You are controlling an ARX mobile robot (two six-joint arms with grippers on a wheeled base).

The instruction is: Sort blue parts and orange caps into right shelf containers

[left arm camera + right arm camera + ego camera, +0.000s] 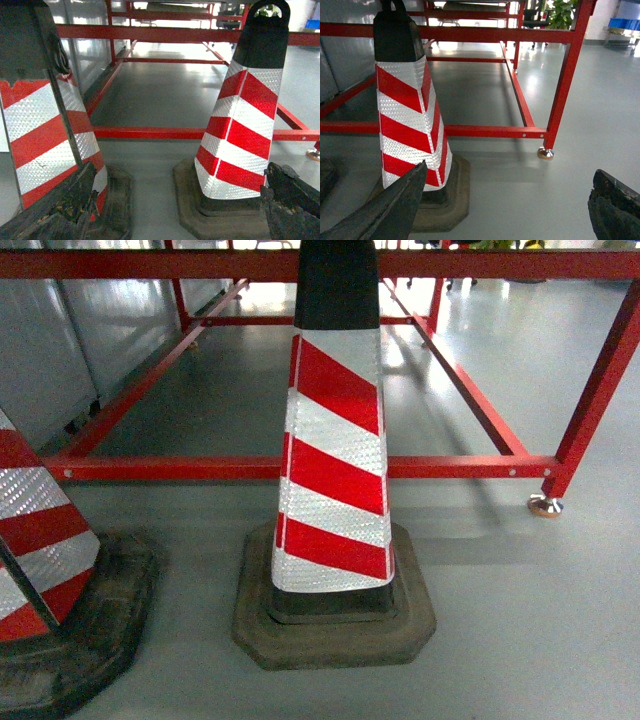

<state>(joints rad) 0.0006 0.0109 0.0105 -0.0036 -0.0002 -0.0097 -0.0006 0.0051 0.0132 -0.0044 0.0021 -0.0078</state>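
Spanning the whole background, a red frame [300,468] of steel tubes stands on the grey floor [520,610], its low rail running level behind the cones and one metal foot [545,505] resting at the right corner. Grey wall panels [60,330] line the left side beyond it.

In the head view a cone [335,470] with red and white slanted stripes and a black top stands at the middle on a dark eight-sided base [335,625], just in front of the rail. A second cone [35,530] of the same kind shows partly at the left edge, near the first but apart from it.

The left wrist view looks between these two cones, with the left fingers [60,210] at the lower corners of the picture, worn and dark, spread wide with nothing between them. The right wrist view shows the middle cone on its left and the frame's foot further right; the right fingers [385,210] likewise sit far apart at the bottom corners, released and bare.

Far off in the upper right corner of the right wrist view, blue crates [625,24] sit on a shelf, too small to tell more. No blue parts or orange caps can be made out in any view. A green plant [560,12] stands behind the frame.
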